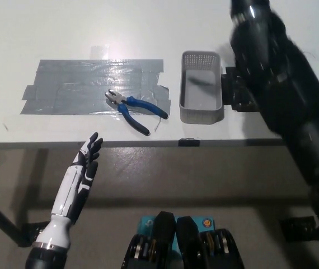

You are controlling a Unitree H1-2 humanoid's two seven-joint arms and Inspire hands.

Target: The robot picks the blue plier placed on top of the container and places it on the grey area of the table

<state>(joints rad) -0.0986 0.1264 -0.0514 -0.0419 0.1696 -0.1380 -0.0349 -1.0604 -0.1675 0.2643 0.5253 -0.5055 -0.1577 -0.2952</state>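
Head view: the blue plier (134, 109) lies flat on the white table (64, 28), its jaws on the grey area (70, 84) and its handles reaching past the tape's lower right edge. The grey container (201, 87) stands just right of the tape, apart from the plier. The left hand (84, 168) is held in front of the table edge, fingers spread, holding nothing. The right arm (282, 95) crosses upward at right; its hand is out of frame.

Right hand beyond the top edge — dark mat (239, 94) mostly behind the arm.
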